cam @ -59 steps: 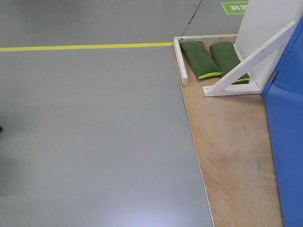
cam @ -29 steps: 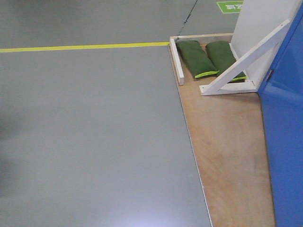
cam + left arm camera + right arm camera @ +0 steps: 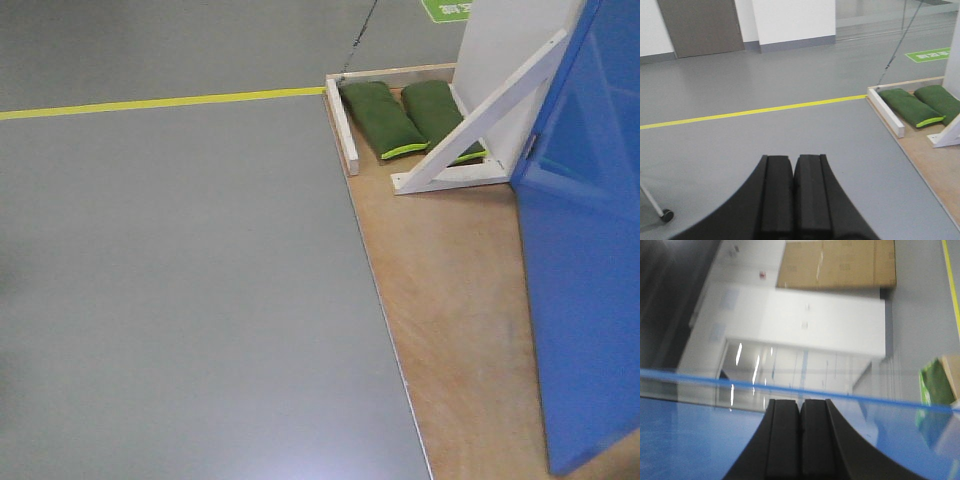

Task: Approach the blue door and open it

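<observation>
Approach step, I'd judge: blue door [image 3: 585,300] stands on plywood base [image 3: 440,290] w/ only its bare panel in view, so next needs closing in & bringing an arm to its opening side. Left gripper [image 3: 793,197] & right gripper [image 3: 800,440] both closed, empty. Past the door, low white-edged bay [image 3: 343,125] holds two green bags [image 3: 383,120].

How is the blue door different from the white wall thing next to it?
The blue door is bright blue and shiny; the white panel is plain white and dull. The white panel has a slanted brace propping it, with green bags at its foot; the blue door shows no prop. Both stand upright on the wooden platform.
</observation>
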Controlling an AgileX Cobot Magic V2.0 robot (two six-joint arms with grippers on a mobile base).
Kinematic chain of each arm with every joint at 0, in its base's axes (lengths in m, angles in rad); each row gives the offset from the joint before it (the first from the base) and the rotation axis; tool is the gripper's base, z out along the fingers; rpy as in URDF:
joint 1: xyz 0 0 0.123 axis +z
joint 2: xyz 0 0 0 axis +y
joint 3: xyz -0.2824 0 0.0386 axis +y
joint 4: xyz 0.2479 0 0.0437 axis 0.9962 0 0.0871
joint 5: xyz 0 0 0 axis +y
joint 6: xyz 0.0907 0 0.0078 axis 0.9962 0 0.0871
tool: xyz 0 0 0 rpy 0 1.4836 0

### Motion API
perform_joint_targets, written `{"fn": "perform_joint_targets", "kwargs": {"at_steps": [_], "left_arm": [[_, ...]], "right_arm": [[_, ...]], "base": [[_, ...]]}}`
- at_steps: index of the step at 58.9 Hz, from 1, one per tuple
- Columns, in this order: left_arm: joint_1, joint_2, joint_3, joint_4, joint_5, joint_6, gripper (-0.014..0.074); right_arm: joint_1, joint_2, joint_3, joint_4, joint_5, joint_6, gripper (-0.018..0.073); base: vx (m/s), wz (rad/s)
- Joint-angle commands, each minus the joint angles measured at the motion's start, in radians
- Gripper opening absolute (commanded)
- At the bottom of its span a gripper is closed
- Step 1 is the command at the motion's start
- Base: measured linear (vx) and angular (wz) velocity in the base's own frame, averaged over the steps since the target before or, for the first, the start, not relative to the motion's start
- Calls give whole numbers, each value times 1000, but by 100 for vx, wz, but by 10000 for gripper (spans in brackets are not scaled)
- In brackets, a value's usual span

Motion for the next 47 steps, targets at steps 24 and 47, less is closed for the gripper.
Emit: {"fn": "perform_joint_targets", "kwargs": {"at_steps": [24, 47], "left_arm": [[3, -6, 1, -7, -86, -3, 70], [3, -6, 1, -7, -86, -3, 70]], "right_arm": [[223, 20, -24, 66, 447, 12, 2], [350, 14, -24, 124, 605, 10, 2]], "base": [[-3, -30], [-1, -8]]}}
